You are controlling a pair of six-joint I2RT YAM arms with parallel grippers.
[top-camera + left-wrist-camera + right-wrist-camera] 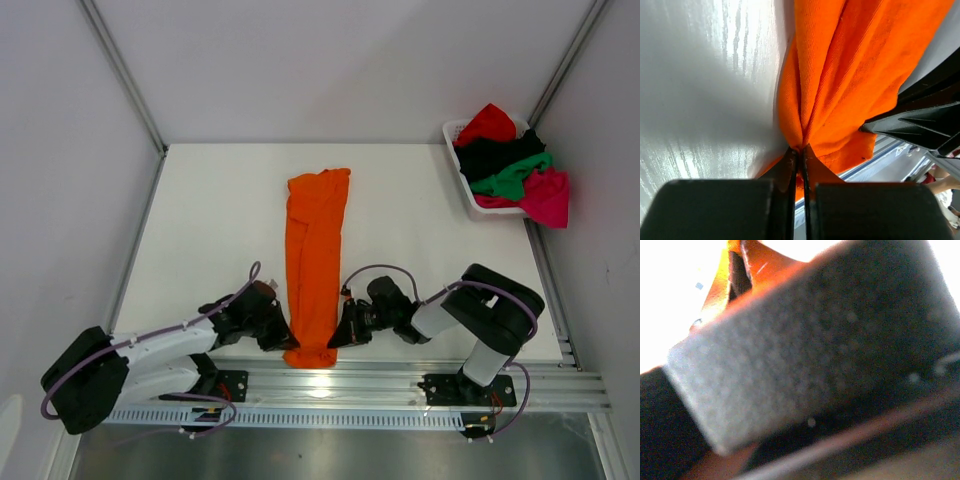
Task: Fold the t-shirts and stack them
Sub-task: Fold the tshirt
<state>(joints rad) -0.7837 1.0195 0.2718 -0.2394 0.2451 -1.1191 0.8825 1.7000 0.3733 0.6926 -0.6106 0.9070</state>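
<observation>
fingers (788, 167) of the left gripper (800, 156) are pressed tight together. a fold of the orange t-shirt (840, 75) is pinched between them, and the cloth bunches up where they nip it. the right gripper (345, 328) is closed too. its own camera is very blurry and 1 grey pad (805, 350) fills most of that picture. orange cloth shows at the tip of the pad and under it, so this gripper looks like it has a bit of the same shirt.

from above, the 2 grippers are at the near end of the orange t-shirt, 1 on each side of it. the left one is at the left edge and the right one is at the right edge. both are down low by the white table (220, 220).

the orange t-shirt lies in the middle of the table. it is folded into a long thin strip. the strip runs from the near edge, by the metal rail (330, 385), out to the far side. its near end is a little scrunched between the grippers.

well apart from it, in the far right corner, is a white basket (478, 205). in it are a red t-shirt (487, 122), a black t-shirt (495, 155) and a green t-shirt (515, 178), all in a heap. a pink t-shirt (548, 198) hangs over the basket's right side.
</observation>
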